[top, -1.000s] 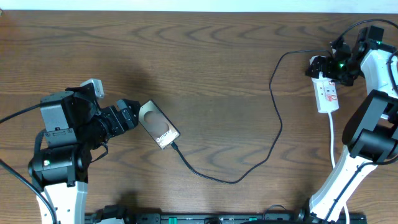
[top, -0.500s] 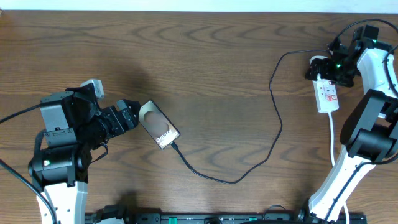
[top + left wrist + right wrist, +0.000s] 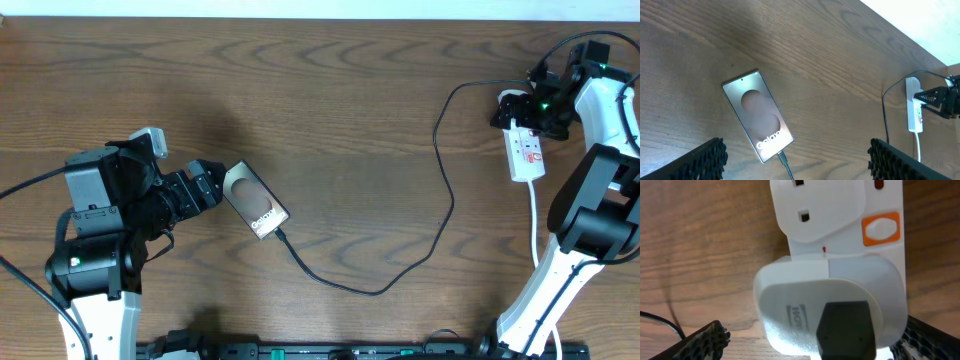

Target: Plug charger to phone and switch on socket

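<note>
The phone lies flat on the table, screen up, and shows in the left wrist view too. The black charger cable has its plug tip in the phone's lower edge and loops right and up to the white adapter in the socket strip. My left gripper is open and empty just left of the phone. My right gripper is open, its fingers on either side of the strip's far end, above the adapter. The orange switch lies just on the near side of it.
The strip's white cord runs toward the front along my right arm's base. The wall edge runs along the table's far side. The strip also shows far right in the left wrist view.
My right gripper shifted slightly to the left a second ago, then held still. Left arm, phone and cable have not moved.
</note>
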`<action>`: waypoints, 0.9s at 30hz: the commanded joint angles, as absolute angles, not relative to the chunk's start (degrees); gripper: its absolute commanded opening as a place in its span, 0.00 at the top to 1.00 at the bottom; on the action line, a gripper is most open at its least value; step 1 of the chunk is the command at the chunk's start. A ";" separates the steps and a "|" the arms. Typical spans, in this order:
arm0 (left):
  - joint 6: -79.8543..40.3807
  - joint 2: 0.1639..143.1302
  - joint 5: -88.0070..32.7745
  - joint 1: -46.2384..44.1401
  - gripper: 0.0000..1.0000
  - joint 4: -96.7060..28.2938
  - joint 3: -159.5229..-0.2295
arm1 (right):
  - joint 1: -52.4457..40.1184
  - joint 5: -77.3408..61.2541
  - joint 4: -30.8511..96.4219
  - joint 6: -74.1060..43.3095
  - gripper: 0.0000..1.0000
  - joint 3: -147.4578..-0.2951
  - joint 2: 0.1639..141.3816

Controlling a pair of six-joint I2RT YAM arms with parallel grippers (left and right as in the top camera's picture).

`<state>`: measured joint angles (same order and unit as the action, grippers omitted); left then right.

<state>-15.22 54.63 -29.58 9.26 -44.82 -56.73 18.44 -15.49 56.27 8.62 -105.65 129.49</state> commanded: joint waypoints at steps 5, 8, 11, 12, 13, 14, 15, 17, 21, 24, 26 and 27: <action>-15.29 54.65 -28.84 9.30 0.11 -44.97 -56.80 | 17.04 -26.11 56.99 6.22 0.01 -104.95 131.39; -15.29 54.65 -28.84 9.30 0.11 -44.97 -56.80 | 17.04 -26.11 57.14 5.80 0.01 -104.95 131.39; -15.29 54.65 -28.84 9.30 0.11 -44.97 -56.80 | 17.04 -26.11 57.45 5.82 0.01 -104.92 131.39; -15.29 54.68 -28.84 9.30 0.11 -44.97 -56.80 | 17.04 -26.11 57.45 5.80 0.01 -104.88 131.39; -15.29 54.65 -28.84 9.30 0.11 -44.97 -56.80 | 17.04 -26.11 57.45 5.82 0.02 -104.88 131.39; -15.27 54.65 -28.84 9.30 0.11 -44.97 -56.80 | 17.04 -26.11 57.45 5.80 0.02 -104.86 131.39; -15.27 54.68 -28.84 9.30 0.11 -44.97 -56.80 | 17.04 -26.11 57.45 5.80 0.02 -104.84 131.39; -15.27 54.68 -28.84 9.30 0.11 -44.97 -56.80 | 17.02 -26.13 57.45 5.80 0.02 -104.73 131.39; -15.27 54.68 -28.84 9.30 0.11 -44.97 -56.80 | 16.69 -26.72 56.99 5.76 0.03 -103.33 131.39; -15.29 54.68 -28.84 9.30 0.11 -44.97 -56.80 | 16.49 -28.40 55.64 4.62 0.03 -101.69 131.39; -15.29 54.68 -28.84 9.30 0.11 -44.97 -56.80 | 16.32 -29.41 55.16 4.51 0.03 -101.03 131.39; -15.29 54.68 -28.84 9.30 0.11 -44.97 -56.80 | 16.16 -29.78 54.87 4.49 0.03 -100.68 131.39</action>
<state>-15.22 54.63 -29.58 9.26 -44.82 -56.73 18.74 -17.47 54.30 6.46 -104.38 128.97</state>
